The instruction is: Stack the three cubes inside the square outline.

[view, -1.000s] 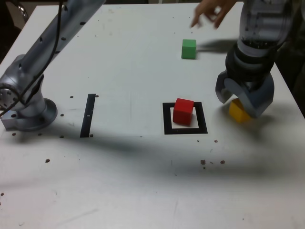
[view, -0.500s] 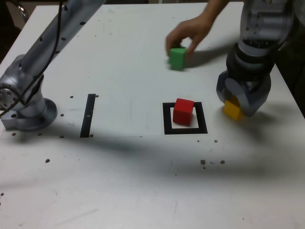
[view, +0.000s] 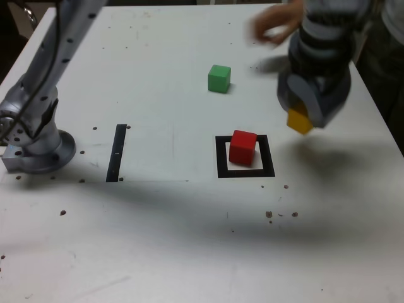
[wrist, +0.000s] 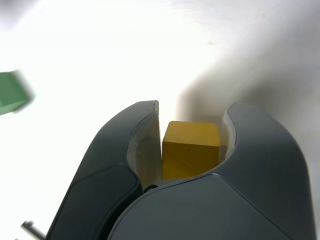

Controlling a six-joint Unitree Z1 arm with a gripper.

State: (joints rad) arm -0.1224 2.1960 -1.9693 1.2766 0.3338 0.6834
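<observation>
A white worktop (view: 170,252) fills the frame. A thin black strip (view: 117,152) lies left of the middle. A person's blurry hand (view: 273,28) shows at the top right.

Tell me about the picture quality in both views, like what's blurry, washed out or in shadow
Exterior view: the person's hand near the far edge is smeared by motion blur, and the gripper holding the yellow cube is slightly soft; the arm throws a broad soft shadow across the table. Wrist view: the table is blown out to near white, the green cube is blurred at the frame edge, and the yellow cube stays fairly sharp.
</observation>
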